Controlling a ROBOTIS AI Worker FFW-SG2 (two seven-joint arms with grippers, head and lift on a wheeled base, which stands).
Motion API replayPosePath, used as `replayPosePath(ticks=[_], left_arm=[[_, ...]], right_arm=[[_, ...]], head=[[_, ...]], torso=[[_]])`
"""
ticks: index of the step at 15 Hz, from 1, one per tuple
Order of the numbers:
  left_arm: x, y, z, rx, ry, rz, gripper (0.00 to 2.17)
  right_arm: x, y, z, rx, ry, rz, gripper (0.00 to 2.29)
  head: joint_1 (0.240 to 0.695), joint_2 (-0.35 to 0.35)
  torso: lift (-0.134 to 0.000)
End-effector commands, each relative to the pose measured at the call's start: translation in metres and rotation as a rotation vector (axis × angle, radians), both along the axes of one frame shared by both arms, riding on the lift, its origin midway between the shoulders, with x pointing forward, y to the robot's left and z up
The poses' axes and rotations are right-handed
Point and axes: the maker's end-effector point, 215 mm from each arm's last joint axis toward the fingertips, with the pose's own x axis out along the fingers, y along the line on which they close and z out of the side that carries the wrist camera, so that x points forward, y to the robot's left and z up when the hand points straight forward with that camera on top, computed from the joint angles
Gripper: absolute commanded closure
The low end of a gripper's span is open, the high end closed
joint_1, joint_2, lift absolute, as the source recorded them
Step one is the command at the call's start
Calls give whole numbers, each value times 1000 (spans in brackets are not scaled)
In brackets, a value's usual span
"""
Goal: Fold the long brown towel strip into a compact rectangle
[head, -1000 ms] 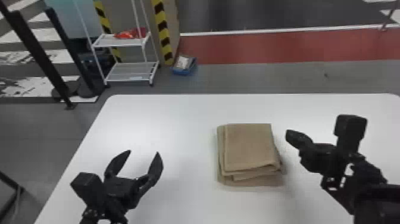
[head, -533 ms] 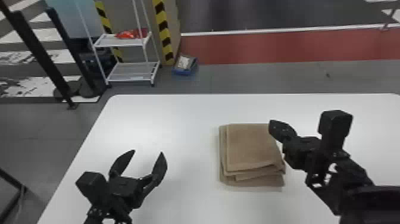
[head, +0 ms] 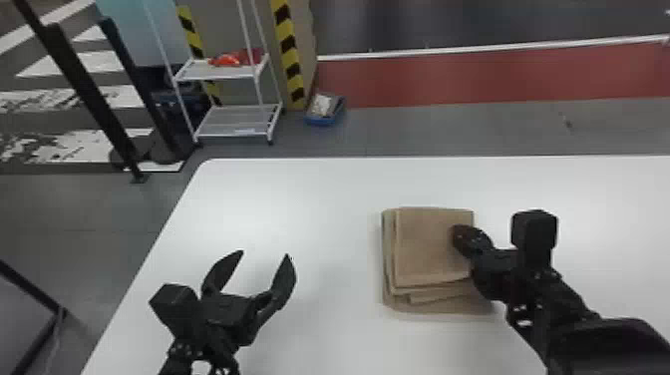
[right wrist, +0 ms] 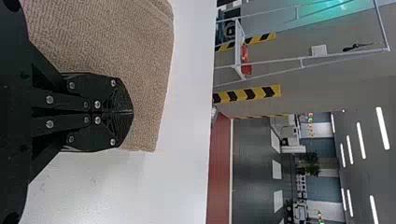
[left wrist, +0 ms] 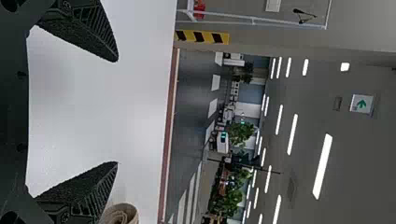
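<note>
Taking the head view as a clock with twelve at the far side, we are seeing the brown towel [head: 431,244] lying between the centre and four o'clock, flat on the white table [head: 309,199]. We are finding it folded into a compact, nearly square stack, its lower layers peeking out unevenly towards six and nine o'clock. We are watching the right gripper [head: 458,232] reaching over the stack's three o'clock edge from the four o'clock side; in the right wrist view its two fingers are meeting at the tips above the cloth, and we are seeing nothing pinched between them. Whether they are pressing on the towel, we cannot tell. Towards eight o'clock, well apart from the stack, the left gripper [head: 265,253] is standing with its fingers spread wide and is holding nothing. Beyond the table, we are noticing a white wire rack [head: 217,71] between ten and eleven o'clock, carrying something red [head: 227,60], and a blue bin [head: 324,119] sitting on the floor [head: 448,127] near twelve.
</note>
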Motion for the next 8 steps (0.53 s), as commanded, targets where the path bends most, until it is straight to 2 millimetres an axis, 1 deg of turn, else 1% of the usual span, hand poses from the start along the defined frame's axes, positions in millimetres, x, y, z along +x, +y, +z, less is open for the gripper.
replayPosePath(ticks=[1,3,4,5,6,7,8], left_arm=[[2,-1,0,-4,-3,2,90],[2,-1,-2,-7,2,3,90],[2,0,-3,-9,3,3,90],[3,1,-3,-11,2,6,90],[3,2,-2,-12,0,9,90],[4,3,-2,-11,-1,10,90],[5,4,0,-12,-5,10,90]], right_arm=[[0,-2,-7,-19,-35,-5,2034],[3,-4,0,-18,-78,-14,2034],[5,-4,13,-16,-125,-13,2034],[2,-2,31,-13,-188,-10,2034],[-5,-1,66,11,-303,-12,2030],[-20,-1,108,35,-427,-27,1922],[-38,0,140,57,-505,-37,1595]], head=[[695,173],[695,171],[695,169],[695,167],[695,167],[695,169],[695,171]], torso=[[-110],[-110],[-110],[-110],[-110],[-110],[-110]])
